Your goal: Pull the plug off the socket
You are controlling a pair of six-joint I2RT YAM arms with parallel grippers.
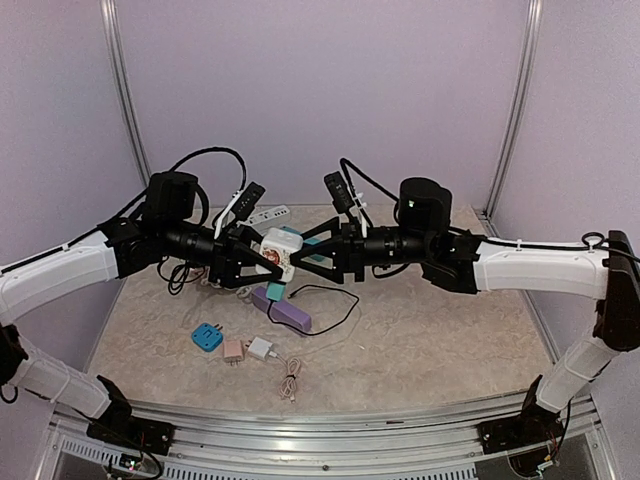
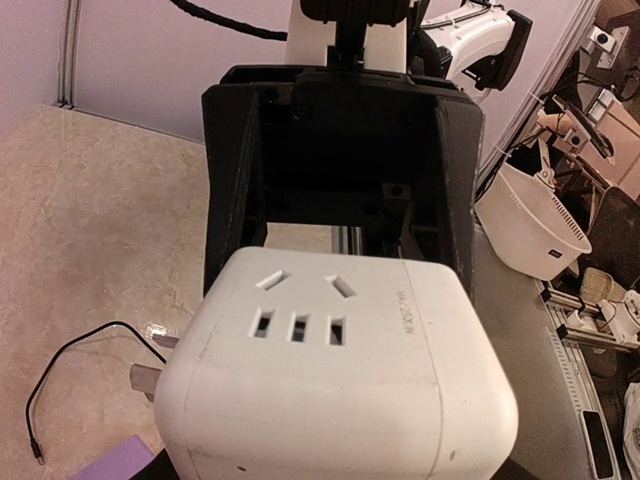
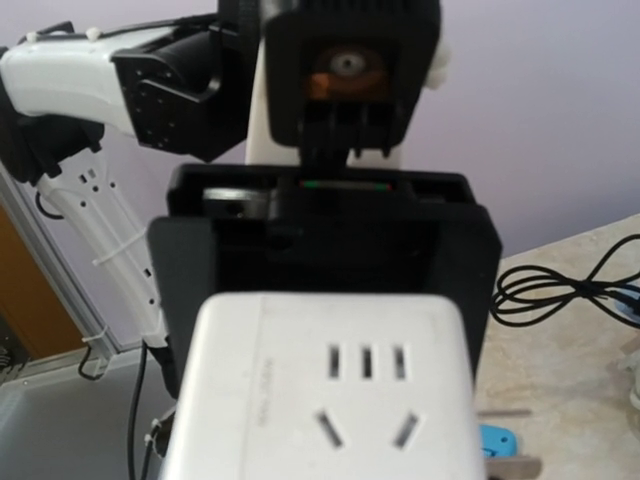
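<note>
1. Top view: the white cube socket point(image 1: 280, 250) is held in the air above the table point(image 1: 450, 340), between the two arms, which meet tip to tip in the middle. The left gripper point(image 1: 250, 262) is clamped on the cube's left end. The right gripper point(image 1: 320, 258) has its fingers at the cube's right end. Whether they press on it cannot be told here.
2. Top view: a teal plug point(image 1: 275, 291) sits against the cube's near side, just under it in the picture.
3. Top view: on the table below lie a purple adapter point(image 1: 290, 313), a thin black cable point(image 1: 335, 300), a blue plug point(image 1: 207, 337), a pink plug point(image 1: 233, 349) and a white charger point(image 1: 260, 348) with a coiled cable point(image 1: 291, 380). A white power strip point(image 1: 268, 213) lies at the far side.
4. Left wrist view: the cube fills the lower frame, with a slotted socket face toward the camera, and hides the left fingers. The right gripper's black fingers flank its far end, one on each side and close against the edges. Contact cannot be made out.
5. Right wrist view: the cube fills the bottom, with another slotted face showing. The left gripper's black fingers stand on either side of its far end. The right gripper's own fingers are hidden behind the cube.
</note>
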